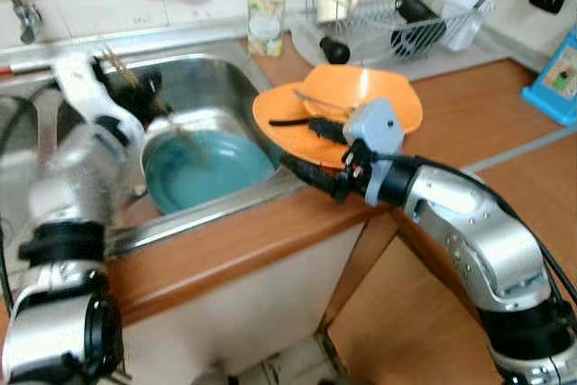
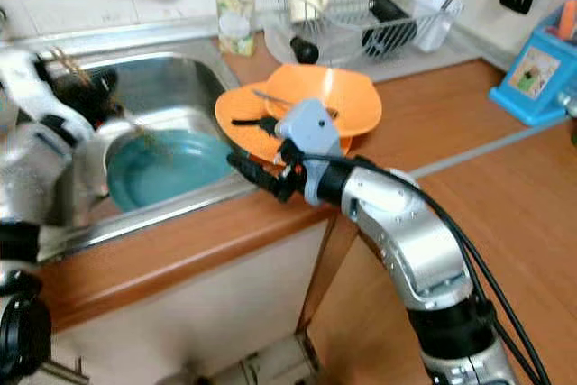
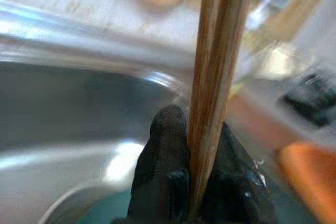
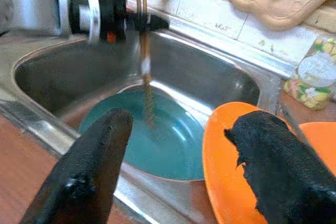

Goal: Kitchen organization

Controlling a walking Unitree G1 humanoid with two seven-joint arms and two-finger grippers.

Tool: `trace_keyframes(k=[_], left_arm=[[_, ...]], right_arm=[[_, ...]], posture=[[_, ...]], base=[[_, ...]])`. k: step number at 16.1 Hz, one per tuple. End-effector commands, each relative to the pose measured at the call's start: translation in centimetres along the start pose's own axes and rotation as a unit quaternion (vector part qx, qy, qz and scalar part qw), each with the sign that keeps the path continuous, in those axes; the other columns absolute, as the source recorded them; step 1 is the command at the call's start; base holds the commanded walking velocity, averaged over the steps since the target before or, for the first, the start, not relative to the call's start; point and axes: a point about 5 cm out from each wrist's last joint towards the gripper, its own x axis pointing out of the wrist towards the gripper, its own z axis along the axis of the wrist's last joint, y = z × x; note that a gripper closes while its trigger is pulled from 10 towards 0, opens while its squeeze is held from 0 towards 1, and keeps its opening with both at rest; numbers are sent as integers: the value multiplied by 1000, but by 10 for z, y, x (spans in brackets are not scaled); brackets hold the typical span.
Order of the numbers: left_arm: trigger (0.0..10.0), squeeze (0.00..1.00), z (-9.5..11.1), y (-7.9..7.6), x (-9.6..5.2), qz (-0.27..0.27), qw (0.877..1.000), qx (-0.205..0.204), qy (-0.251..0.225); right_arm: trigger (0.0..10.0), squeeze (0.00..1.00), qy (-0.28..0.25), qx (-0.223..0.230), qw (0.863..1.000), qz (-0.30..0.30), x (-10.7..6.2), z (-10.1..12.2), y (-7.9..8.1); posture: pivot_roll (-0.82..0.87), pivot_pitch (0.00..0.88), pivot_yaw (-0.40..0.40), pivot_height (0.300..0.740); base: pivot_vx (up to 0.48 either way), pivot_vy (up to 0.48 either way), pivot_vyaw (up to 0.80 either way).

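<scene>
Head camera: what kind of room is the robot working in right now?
Almost certainly a home kitchen: a steel sink holding a teal plate, a wire dish rack with washed items, and a soap bottle on the wooden counter.

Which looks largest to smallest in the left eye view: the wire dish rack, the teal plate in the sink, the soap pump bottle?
1. Silver wire dish rack, widest, though farthest back.
2. Round teal plate in the steel sink, close behind the rack; nearer the camera, so that gap is unsure.
3. Clear soap pump bottle, clearly smallest.
</scene>
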Motion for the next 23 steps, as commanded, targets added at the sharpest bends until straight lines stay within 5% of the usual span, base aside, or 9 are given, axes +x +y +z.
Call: trace_keyframes(k=[1, 7, 12, 15, 16, 17, 21, 22, 23], left_arm=[[10000, 1000, 2, 1, 5, 29, 999, 31, 13], [10000, 1000, -5, -5, 20, 36, 996, 73, 36], [10000, 1000, 27, -23, 21, -31, 992, 100, -72], [10000, 1000, 46, -56, 12, -130, 973, 133, -139], [10000, 675, 43, -60, 10, -142, 971, 141, -131], [10000, 0, 29, -66, 5, -166, 966, 166, -111], [10000, 0, 11, -83, -12, -214, 959, 152, -102], [10000, 0, 4, -91, -20, -244, 953, 150, -95], [10000, 0, -3, -97, -29, -272, 947, 149, -84]], right_arm=[[10000, 1000, -5, -12, 1000, -3, 1, 3, 0], [10000, 1000, -8, -14, 1000, -18, 0, 3, 0], [10000, 1000, -41, -9, 997, -61, -2, 16, -13], [10000, 1000, -73, -19, 986, -151, -12, 33, -39], [10000, 1000, -74, -18, 984, -162, -13, 34, -42], [10000, 1000, -71, -16, 972, -221, -21, 35, -56], [10000, 1000, -62, 6, 960, -273, -31, 31, -70], [10000, 247, -51, 17, 963, -265, -32, 27, -68], [10000, 0, -29, 22, 974, -222, -29, 22, -59]], posture=[[-189, 0, -16, 740], [-203, 0, -5, 740], [-203, 0, -10, 740], [-203, 0, -10, 740], [-198, 0, -10, 740], [-199, 0, -13, 740], [-197, 0, -22, 740], [-195, 0, -26, 740], [-195, 0, -26, 740]], base=[[0, 0, 0], [0, 0, 0], [0, 0, 0], [0, 0, 0], [0, 0, 0], [0, 0, 0], [0, 0, 0], [0, 0, 0], [0, 0, 0]])
